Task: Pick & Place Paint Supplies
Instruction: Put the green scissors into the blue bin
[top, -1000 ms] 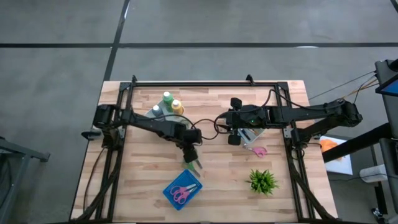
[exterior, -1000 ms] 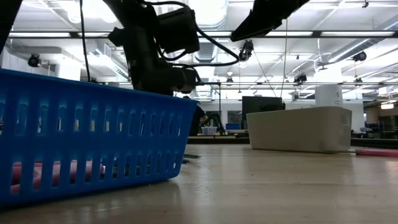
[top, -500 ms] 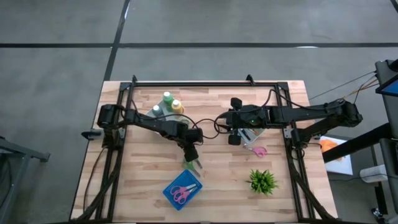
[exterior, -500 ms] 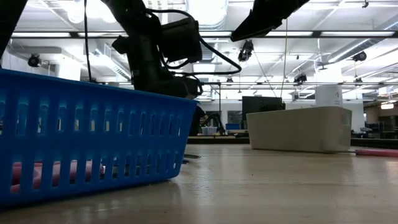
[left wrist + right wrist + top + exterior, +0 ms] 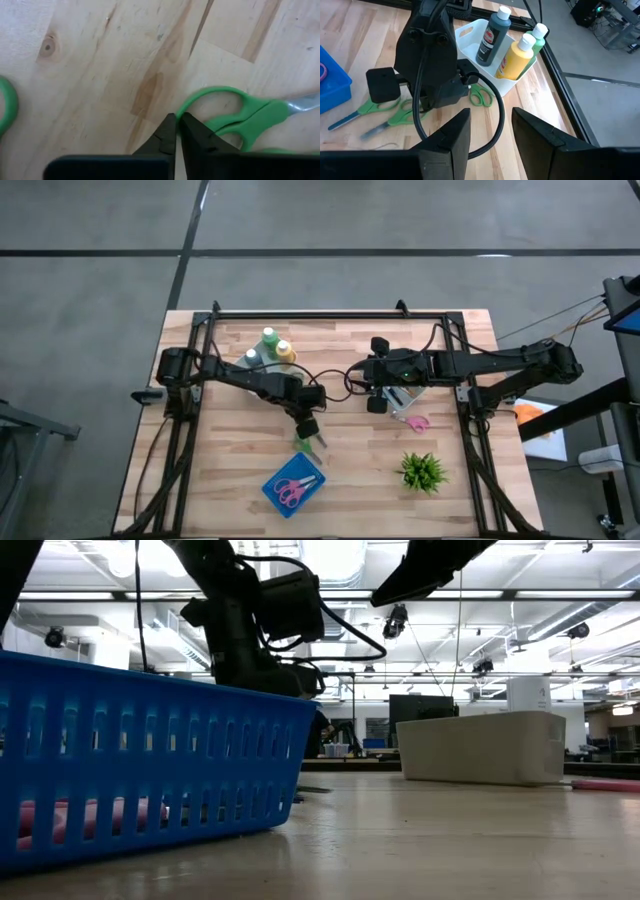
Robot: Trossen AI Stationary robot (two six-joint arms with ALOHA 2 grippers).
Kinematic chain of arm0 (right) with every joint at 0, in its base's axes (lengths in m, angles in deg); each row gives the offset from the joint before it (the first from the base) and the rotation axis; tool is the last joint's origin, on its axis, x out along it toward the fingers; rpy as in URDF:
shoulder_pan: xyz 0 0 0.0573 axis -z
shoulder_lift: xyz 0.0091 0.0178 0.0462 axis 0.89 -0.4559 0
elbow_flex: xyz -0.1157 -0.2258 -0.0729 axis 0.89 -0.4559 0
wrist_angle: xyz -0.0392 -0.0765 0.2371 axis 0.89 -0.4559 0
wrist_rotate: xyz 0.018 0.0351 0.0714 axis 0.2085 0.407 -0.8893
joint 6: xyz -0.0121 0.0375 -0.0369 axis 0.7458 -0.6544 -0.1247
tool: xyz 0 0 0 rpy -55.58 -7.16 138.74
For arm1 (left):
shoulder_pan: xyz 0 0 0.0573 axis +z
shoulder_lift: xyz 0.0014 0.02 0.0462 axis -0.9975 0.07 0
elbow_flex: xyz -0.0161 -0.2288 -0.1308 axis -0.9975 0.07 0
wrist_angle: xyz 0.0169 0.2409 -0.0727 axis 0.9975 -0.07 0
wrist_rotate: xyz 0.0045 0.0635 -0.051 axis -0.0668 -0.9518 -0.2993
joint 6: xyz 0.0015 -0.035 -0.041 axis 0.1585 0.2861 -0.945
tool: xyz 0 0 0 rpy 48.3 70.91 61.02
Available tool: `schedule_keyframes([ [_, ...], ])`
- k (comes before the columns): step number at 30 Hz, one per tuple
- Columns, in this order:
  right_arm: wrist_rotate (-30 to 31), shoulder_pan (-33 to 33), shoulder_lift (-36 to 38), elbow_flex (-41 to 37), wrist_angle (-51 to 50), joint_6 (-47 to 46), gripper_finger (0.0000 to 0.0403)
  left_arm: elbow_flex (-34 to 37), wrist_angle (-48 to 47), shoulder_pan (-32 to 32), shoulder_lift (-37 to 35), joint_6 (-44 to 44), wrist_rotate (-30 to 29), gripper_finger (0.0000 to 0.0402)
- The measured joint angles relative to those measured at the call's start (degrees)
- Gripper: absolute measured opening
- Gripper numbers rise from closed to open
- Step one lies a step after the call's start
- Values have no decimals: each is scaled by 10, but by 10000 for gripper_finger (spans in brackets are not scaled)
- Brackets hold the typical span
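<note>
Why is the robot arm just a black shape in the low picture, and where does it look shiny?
Low view: the bright ceiling lights glare white behind the dark left arm, so it shows only as a black shape. Same view: the pale wooden table top shines with the lights' reflection, and the blue slotted plastic basket darkens the wood under it. High view: the light is even, with no glare.

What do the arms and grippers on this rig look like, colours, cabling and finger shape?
Both arms are matte black and jointed. The left gripper has two dark, angular fingers tapering to blunt tips. The right gripper has broad, flat black fingers. A black cable loops loose off the left arm's boxy wrist housing. No markings are visible.
</note>
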Motion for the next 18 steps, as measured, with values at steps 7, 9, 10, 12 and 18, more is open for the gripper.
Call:
schedule_keyframes([
  [7, 0, 0, 0, 0, 0, 0, 143, 0, -1, 0, 0, 0, 0, 7],
  [9, 0, 0, 0, 0, 0, 0, 143, 0, -1, 0, 0, 0, 0, 7],
  [10, 0, 0, 0, 0, 0, 0, 143, 0, -1, 0, 0, 0, 1, 7],
  [12, 0, 0, 0, 0, 0, 0, 143, 0, -1, 0, 0, 0, 1, 7],
  [18, 0, 0, 0, 0, 0, 0, 143, 1, -4, 0, -11, -8, 2, 7],
])
